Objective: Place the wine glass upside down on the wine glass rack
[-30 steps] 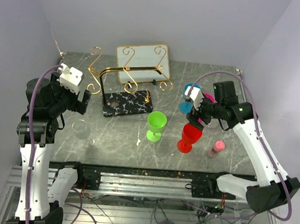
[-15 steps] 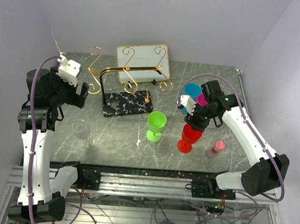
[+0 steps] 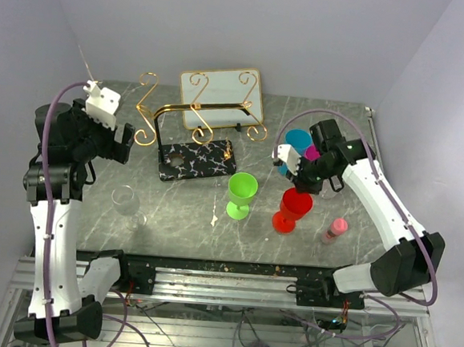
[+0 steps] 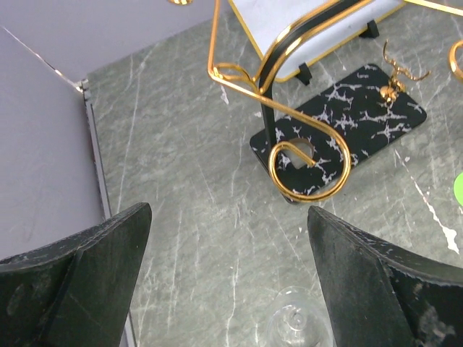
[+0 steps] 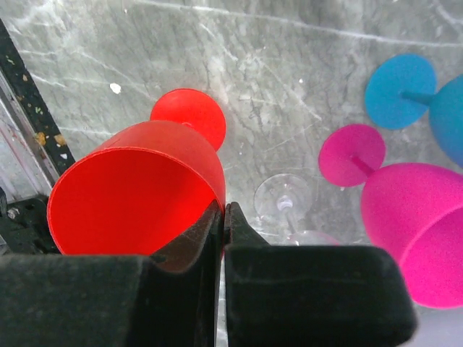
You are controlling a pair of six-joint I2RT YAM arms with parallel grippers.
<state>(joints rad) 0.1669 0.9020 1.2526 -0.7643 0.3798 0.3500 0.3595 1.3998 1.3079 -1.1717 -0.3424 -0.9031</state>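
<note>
My right tool (image 5: 223,217) pinches the red wine glass (image 5: 130,181) by its thin rim, well apart from the wine glass rack (image 3: 201,161); my left tool (image 4: 228,213) is spread. When turned over, it may slip.

There are four plastic goblets: red goblet (image 3: 296,203), green goblet (image 3: 242,187), blue goblet (image 3: 296,140), magenta goblet (image 3: 312,153). Two clear wine glasses: left glass (image 3: 125,203), right glass (image 5: 283,199). One gold wire rack (image 3: 197,161), one gold-rimmed white tray (image 3: 222,88), one pink bottle (image 3: 336,228).

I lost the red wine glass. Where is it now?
In the top view, the red wine glass is right of centre, between the green glass and the pink bottle, its rim pinched by the right gripper.
</note>
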